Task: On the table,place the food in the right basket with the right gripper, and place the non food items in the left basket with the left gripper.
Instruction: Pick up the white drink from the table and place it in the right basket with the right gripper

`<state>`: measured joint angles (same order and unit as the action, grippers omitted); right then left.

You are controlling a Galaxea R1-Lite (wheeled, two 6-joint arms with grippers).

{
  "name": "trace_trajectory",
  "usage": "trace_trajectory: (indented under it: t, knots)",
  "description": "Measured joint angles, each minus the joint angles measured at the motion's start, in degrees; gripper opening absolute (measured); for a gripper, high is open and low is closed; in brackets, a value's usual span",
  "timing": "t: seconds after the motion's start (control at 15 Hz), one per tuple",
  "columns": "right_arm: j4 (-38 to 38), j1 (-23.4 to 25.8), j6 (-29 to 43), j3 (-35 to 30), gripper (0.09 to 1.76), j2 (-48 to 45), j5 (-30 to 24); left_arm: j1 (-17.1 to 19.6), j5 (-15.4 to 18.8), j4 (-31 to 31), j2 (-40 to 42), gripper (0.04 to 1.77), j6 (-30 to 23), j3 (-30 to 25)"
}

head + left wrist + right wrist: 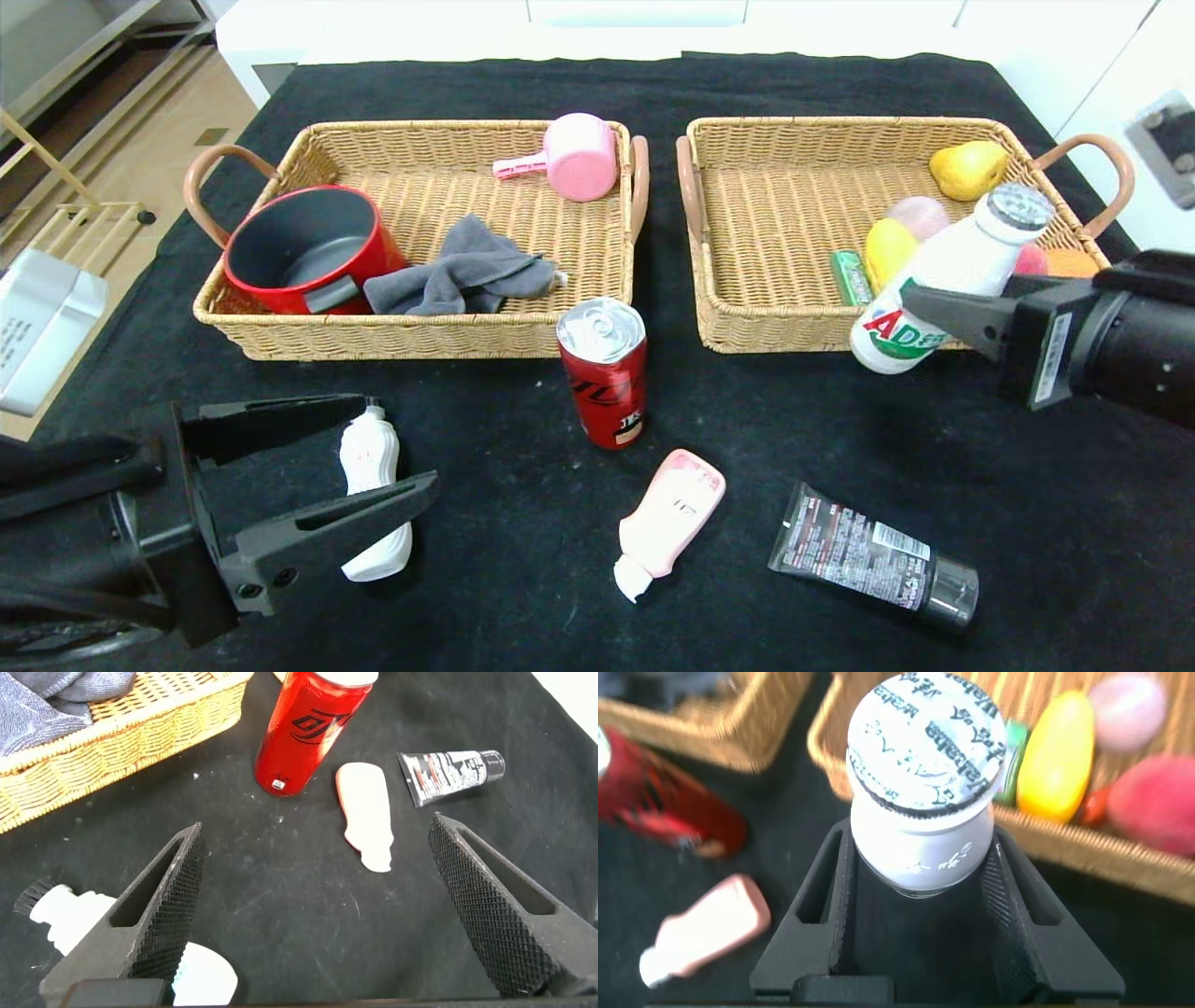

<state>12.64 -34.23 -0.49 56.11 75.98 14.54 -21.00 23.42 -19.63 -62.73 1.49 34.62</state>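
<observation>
My right gripper (934,308) is shut on the small white bottle (943,275) with the foil cap and holds it tilted, off the table, at the front edge of the right basket (747,336). In the right wrist view the bottle (924,775) sits between the pads (1001,896). The peach (1030,259) lies in the right basket, partly hidden. My left gripper (401,443) is open above the white curvy bottle (372,467), which lies on the black table (523,597). The red can (605,373) stands mid-table. The pink tube (670,523) and dark tube (873,555) lie near the front.
The left basket (373,341) holds a red pot (308,247), a grey cloth (462,271) and a pink scoop (574,157). The right basket also holds a yellow pear (969,168), other fruit and a green pack (850,277). The white box (37,322) off the table's left edge is part of my left arm.
</observation>
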Motion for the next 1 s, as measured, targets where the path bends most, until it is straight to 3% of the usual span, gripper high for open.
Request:
trace_trajectory:
  t: [0.33,1.0]
  knots:
    - [-1.88,0.09,-0.59,12.07,0.86,7.25,0.15,0.01,0.01,-0.18,0.15,1.72,0.07,0.13]
    - [3.34,4.19,0.54,26.27,0.86,24.62,0.11,0.11,0.01,-0.29,0.48,1.72,0.22,0.38]
